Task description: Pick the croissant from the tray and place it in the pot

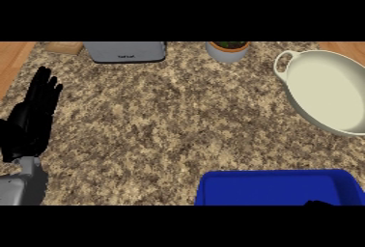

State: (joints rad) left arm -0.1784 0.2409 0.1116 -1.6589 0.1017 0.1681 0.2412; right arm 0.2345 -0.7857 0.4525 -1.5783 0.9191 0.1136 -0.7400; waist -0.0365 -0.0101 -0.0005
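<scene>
A kitchen: speckled granite bench (178, 111), cream pot (328, 94) at two o'clock, grey toaster (125, 51) at eleven, potted plant (228, 50) at twelve, wooden board (64, 47) beside.

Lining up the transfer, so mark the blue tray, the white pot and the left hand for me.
blue tray (235, 190): head view, bare floor near its left wall.
white pot (329, 91): head view, bare inside bottom.
left hand (32, 120): head view, back of the open hand at the left edge.

You see a speckled, stone-like counter (178, 116) with wood at its top corners, a smooth glossy cream pot (329, 91), a matt blue plastic-looking tray (274, 187), and a brushed grey metal-looking toaster (125, 51).
</scene>
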